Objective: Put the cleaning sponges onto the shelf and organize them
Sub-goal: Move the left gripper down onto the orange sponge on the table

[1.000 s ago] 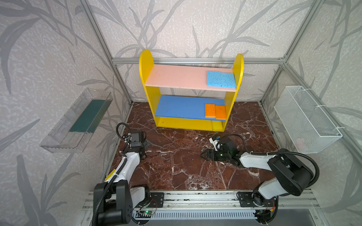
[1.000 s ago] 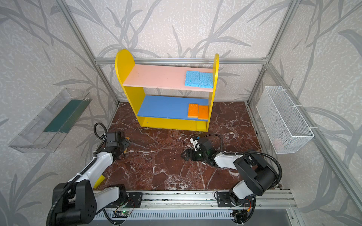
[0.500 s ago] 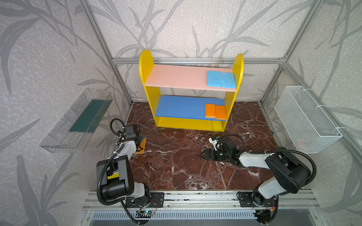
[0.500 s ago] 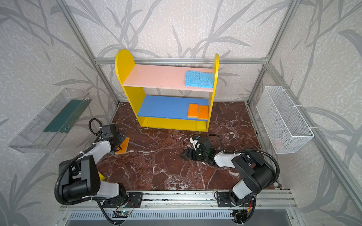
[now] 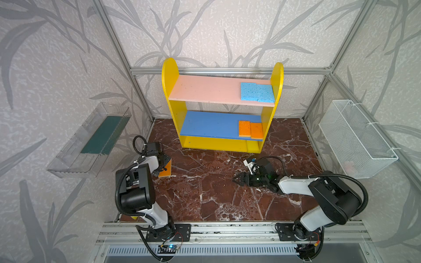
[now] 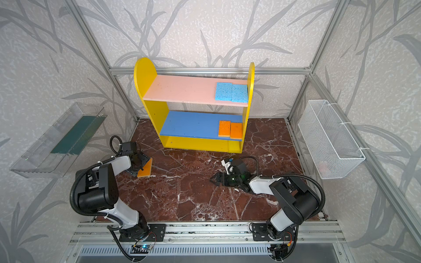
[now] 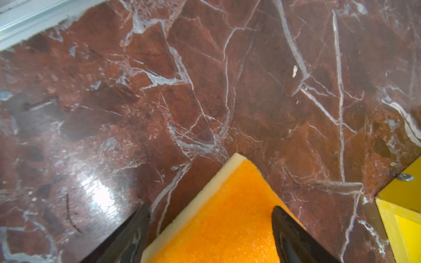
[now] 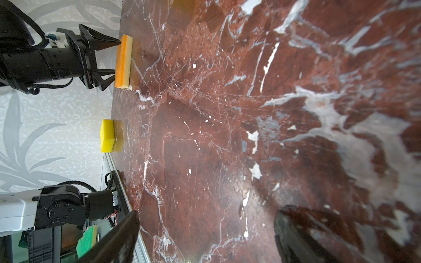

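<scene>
The orange sponge (image 6: pixel 147 169) lies flat on the floor (image 5: pixel 205 193) under the left gripper (image 7: pixel 209 208) — far nearer than the right gripper (image 5: pixel 234 180), open and empty mid-floor — and the left's spread fingers (image 7: pixel 291 234) straddle it cornerwise, seemingly not yet clamped.

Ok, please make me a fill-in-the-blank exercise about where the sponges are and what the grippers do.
The two light blue sponges lie on the ___ board of the shelf.
The blue board holds ___ orange sponges.
The left gripper straddles a loose sponge whose top face is ___.
The open right gripper holds ___.
Missing words: pink; two; orange; nothing.
</scene>
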Available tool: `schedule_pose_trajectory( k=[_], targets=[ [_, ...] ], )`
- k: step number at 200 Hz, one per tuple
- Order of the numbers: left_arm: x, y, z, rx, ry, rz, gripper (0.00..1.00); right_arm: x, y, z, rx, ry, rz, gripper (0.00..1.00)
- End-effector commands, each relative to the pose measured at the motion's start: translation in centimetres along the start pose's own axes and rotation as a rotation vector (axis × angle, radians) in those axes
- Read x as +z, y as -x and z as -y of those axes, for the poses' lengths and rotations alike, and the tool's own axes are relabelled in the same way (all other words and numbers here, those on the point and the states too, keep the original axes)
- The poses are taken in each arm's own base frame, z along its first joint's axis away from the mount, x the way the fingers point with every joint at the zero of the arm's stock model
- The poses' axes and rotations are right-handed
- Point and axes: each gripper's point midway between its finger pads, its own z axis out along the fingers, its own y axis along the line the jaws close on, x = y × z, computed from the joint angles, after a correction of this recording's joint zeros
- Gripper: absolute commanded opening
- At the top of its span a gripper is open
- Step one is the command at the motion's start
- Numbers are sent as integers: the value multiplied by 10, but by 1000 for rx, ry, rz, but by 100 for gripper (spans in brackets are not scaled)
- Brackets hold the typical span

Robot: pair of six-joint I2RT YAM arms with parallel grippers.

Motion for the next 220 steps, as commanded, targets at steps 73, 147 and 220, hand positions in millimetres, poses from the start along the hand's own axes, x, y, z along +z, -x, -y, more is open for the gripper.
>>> schedule_pose_trajectory(
  k=[73,147,220],
  targets=[
    [-13,-45,32,184,-28,-50,79,-5,3,-2,-8,2,7,90],
    [-44,-129,69,343,-163,-82,77,-14,7,-1,-17,-14,32,91],
    [-84,-214,110,456,-332,-103,78,-23,13,9,-15,-48,63,90]
  ],
)
